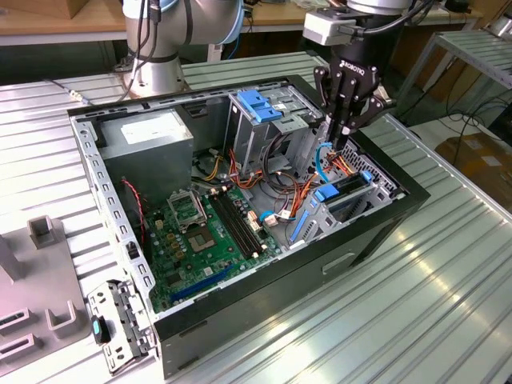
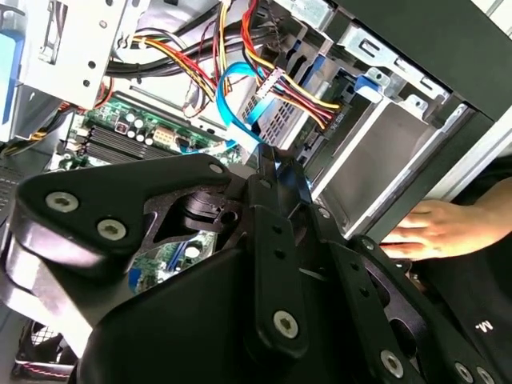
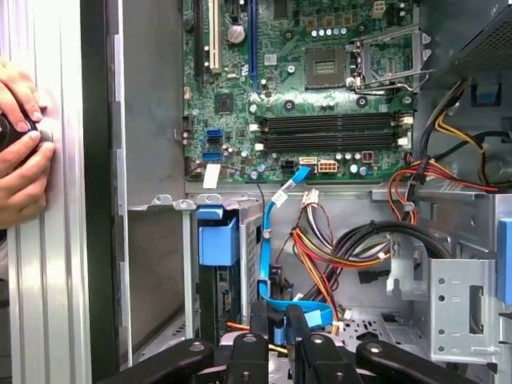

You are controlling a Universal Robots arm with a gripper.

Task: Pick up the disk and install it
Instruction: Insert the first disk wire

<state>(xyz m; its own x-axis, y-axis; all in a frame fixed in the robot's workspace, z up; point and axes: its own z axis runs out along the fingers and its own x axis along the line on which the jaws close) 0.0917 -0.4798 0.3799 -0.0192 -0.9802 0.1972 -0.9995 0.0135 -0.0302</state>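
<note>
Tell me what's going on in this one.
The arm's gripper reaches down into the open computer case, with its tip among the cables just above the drive bay. The disk, with its blue rails, appears to sit in that bay, just below the gripper. A person's hand rests by the outside of the case.

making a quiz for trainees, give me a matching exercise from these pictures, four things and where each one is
1 gripper
2 disk
3 motherboard
4 hand

A flat on the case floor
B resting on the case's outer edge, second wrist view
C above the drive bay, among the cables
D in the bay at the case's corner, exterior view's right

Pairs: 1-C, 2-D, 3-A, 4-B
</note>
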